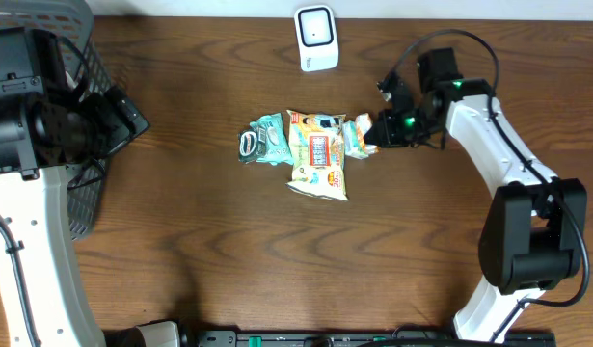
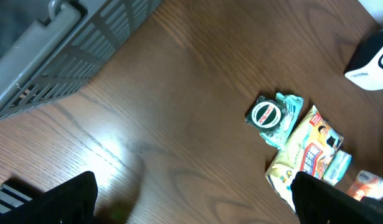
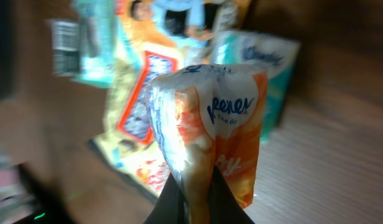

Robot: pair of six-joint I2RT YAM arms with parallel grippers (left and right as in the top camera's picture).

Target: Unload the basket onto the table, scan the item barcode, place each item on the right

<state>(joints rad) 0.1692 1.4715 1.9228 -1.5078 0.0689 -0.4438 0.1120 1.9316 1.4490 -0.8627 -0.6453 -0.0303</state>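
over the table, overhead view: the orange tissue pack [image 1: 363,125] sat at the right end of the item pile, just beside the teal tissue pack [image 1: 352,142] and near the yellow snack bag [image 1: 317,154], with the green pouch [image 1: 262,141] at the left end. the right gripper [image 1: 375,133] was closed on the pack's outer end. couldn't tell if the pack was off the wood. the scanner [image 1: 316,38] stood well apart at the far edge, and the left arm [image 1: 45,125] was over by the grey basket [image 1: 84,48], away from the pile. left wrist view: the left gripper [image 2: 191,186] had its jaws spread wide with nothing between them, only bare table [image 2: 179,112] below. right wrist view: the fingers [image 3: 169,208] were pinched tight on the pack's lower edge, and the film was bunched and creased above the pinch. my read: the pack is light, soft and squashy, with slick film. a thin pinch on an edge could let it swing or slip. a hold across the body would be firmer, with the pads kept off the barcode face. no barcode on this pack was readable in any view.
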